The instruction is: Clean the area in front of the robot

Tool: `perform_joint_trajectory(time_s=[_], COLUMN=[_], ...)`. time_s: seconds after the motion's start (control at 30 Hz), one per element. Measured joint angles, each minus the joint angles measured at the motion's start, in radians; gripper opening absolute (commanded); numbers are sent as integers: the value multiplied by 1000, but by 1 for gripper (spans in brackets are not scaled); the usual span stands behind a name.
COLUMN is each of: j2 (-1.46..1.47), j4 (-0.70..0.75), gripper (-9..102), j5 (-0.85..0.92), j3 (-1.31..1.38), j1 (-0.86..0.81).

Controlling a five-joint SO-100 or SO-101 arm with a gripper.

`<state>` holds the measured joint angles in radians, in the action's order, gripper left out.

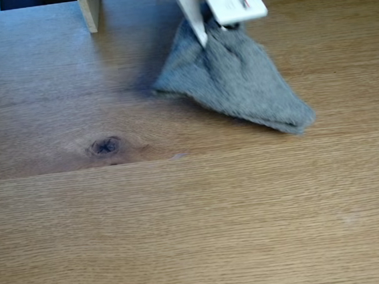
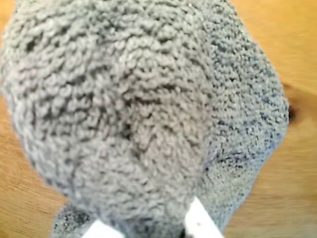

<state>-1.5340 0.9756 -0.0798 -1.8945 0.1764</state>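
The white plastic gripper of the robot hangs at the top of the fixed view, shut on a bunched corner of a grey terry cloth. The cloth fans down from it in a tent shape, and its lower edge rests on the light-brown oak tabletop. In the wrist view the cloth fills nearly the whole picture. Two white fingertips pinch it at the bottom edge. Bare wood shows at the corners.
A dark knot marks the wood left of the cloth, and also shows at the right edge of the wrist view. A pale wooden post stands at the back left. A faint pale smudge lies front right.
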Motion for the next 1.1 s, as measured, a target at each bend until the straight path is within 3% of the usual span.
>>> perform_joint_trajectory(time_s=[0.47,0.83,1.1], j2=[428,650,784], j4=[-403,-736,-1031], gripper=[0,0,0], j5=[-187,-144,-2], j3=[2,3,3], j1=[104,156,98])
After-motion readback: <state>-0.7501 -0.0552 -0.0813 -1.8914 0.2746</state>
